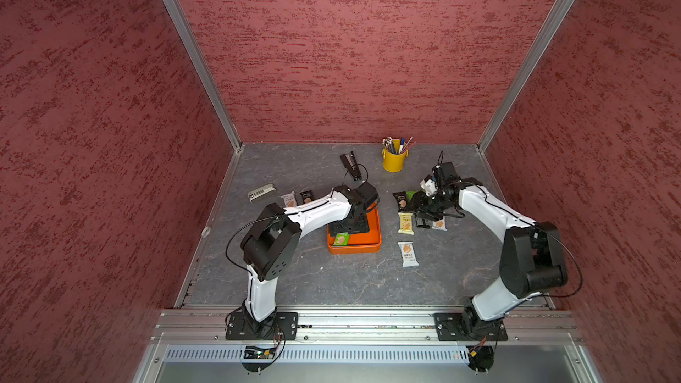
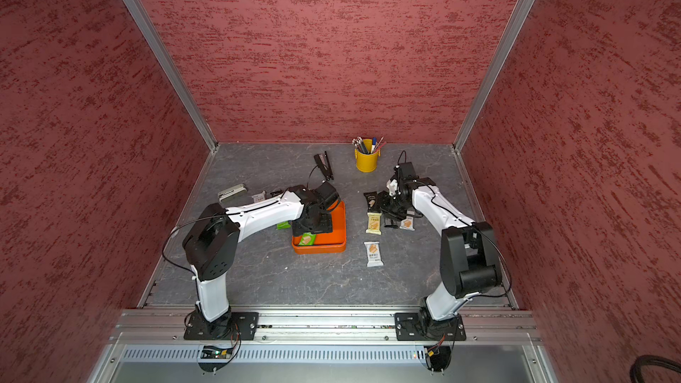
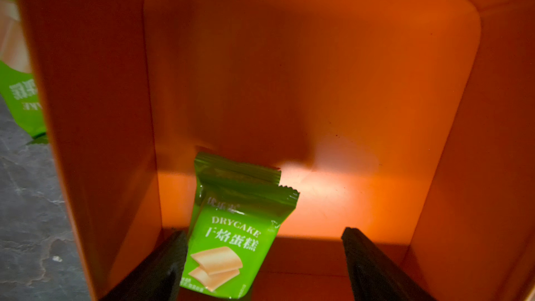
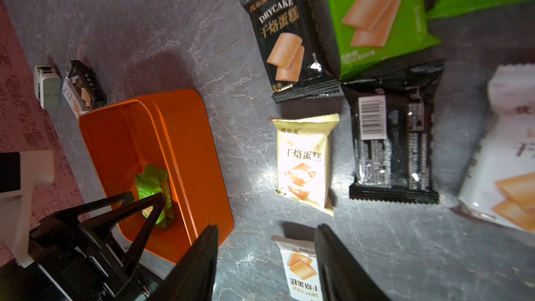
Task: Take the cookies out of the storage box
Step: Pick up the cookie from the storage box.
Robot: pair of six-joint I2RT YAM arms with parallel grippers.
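red textured walls (image 1: 350,49) close three sides of a grey marbled surface (image 1: 313,281). the storage box (image 1: 353,250), orange with low walls and rounded corners, sits near the middle of the surface. in its corner toward the near and left edges lies a green packet (image 3: 228,244) printed with tan biscuits, and a second green wrapper (image 3: 237,169) shows its crimped end behind it.

more cookies lie outside the box. toward the right edge are a black packet (image 4: 292,44), a pale yellow packet (image 4: 304,163) and a white packet (image 1: 408,253), among others. a loose green packet (image 2: 283,225) lies just beside the box's left wall. a white-and-black pair (image 1: 289,200) lies toward the left edge, near a grey stapler-like bar (image 1: 261,192).

the left arm rises from the near edge, elbow high, with its wrist bent down into the box. the left end effector (image 3: 263,231) stands wide apart around the green packet, which is just beside one finger and well apart from the other, not clamped. the right arm folds over the packets right of the box. the right end effector (image 4: 267,227) hovers above the surface at a middling gap with nothing between its fingers.

open grey surface runs from the box to the near edge. a yellow pen bucket (image 1: 394,160) and a black stapler (image 1: 352,165) stand near the far edge.
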